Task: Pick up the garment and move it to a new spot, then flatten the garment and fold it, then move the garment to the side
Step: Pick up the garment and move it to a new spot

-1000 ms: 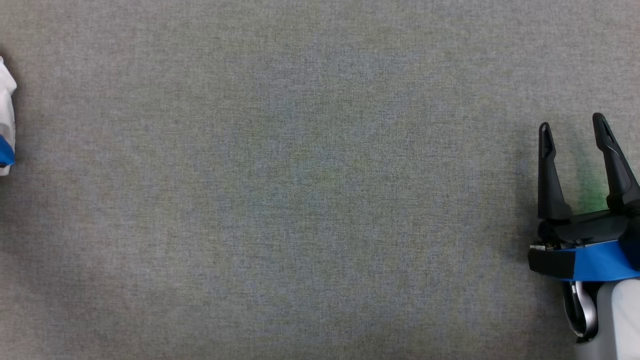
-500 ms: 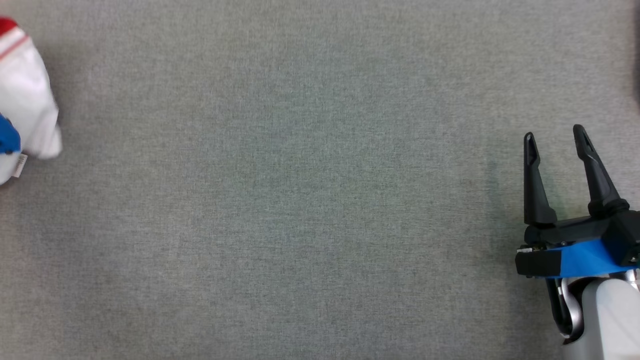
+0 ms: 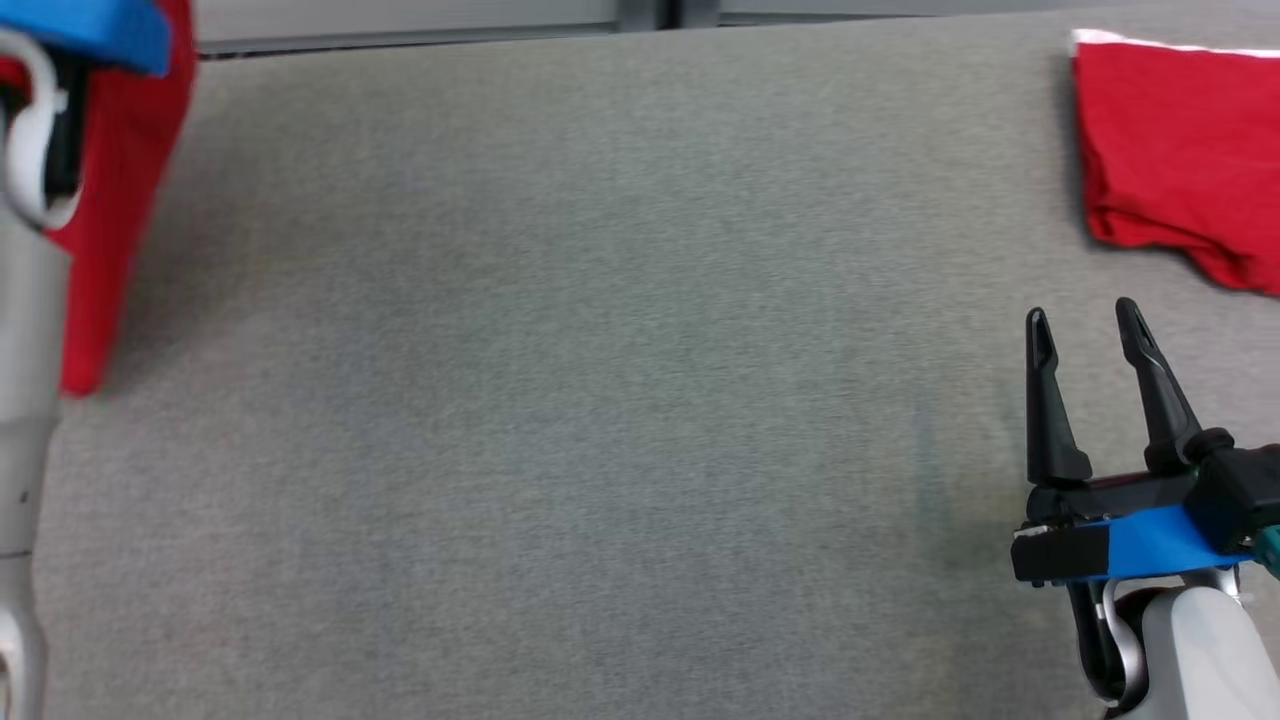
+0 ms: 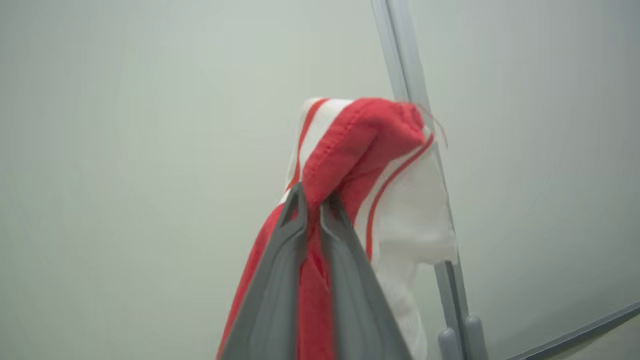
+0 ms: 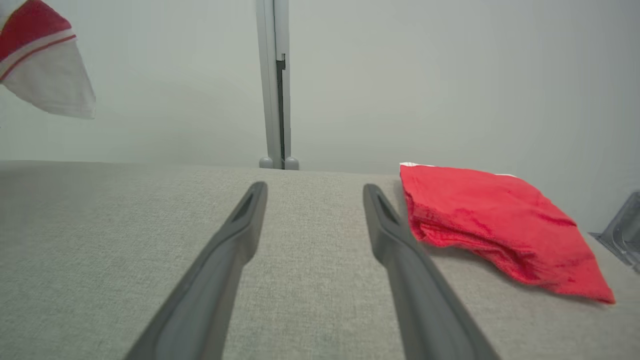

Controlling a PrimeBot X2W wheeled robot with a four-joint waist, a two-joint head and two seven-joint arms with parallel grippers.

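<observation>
Left pincer (image 4: 315,200) clamped on the garment (image 4: 370,145), tips pinching a red hemmed fold; a white panel with thin red stripes droops to the right of the fingers (image 4: 280,280) in the left wrist view; garment is up in the air with the pale wall (image 4: 125,125) behind it. From the head I see it as a red drape at the far left, hanging beside my left forearm (image 3: 20,300); I cannot tell whether its lower end touches the table (image 3: 600,400). Right pincer (image 3: 1082,330) stands wide and empty at the near right, low over the grey table, fingers pointing toward the far edge. A folded red cloth (image 3: 1170,150) lies at the far right, beyond the right pincer and apart from it; a grey post (image 5: 274,85) rises behind the table's back edge.
</observation>
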